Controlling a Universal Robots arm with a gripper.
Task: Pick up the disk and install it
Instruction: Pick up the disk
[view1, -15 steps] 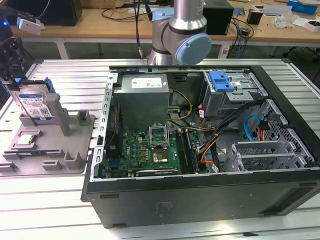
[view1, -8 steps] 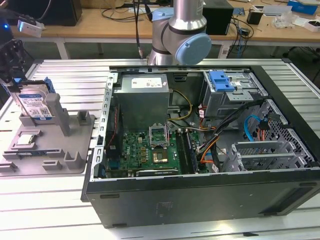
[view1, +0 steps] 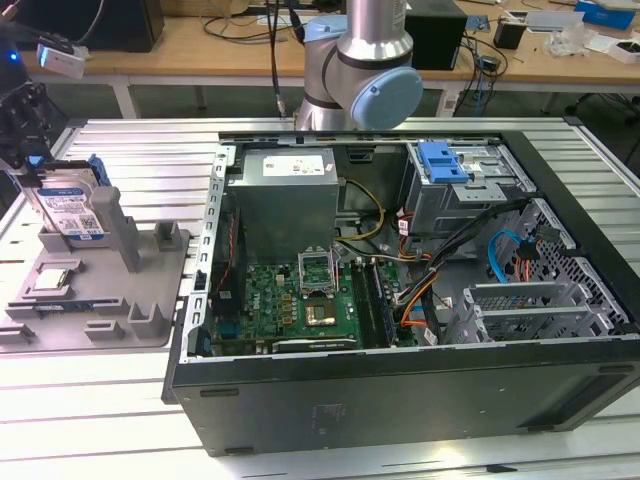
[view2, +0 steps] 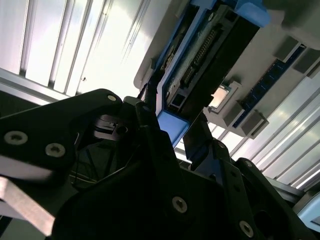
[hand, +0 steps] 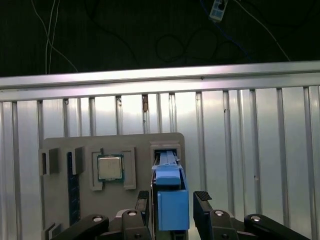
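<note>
The gripper (hand: 172, 196) straddles the disk (hand: 170, 182), upright in its gray holder (hand: 60, 144), jaws apart and unclamped. This looks like the pickup step, and closing calls for square contact.

Silver, blue-framed disk (view1: 70, 205); grey tray (view1: 100, 290); black claw (hand: 172, 200).

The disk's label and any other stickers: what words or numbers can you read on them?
Label on the disk, white and blue: print too small to read.
White sticker on the power supply: too small to read.
Nothing else legible.
</note>
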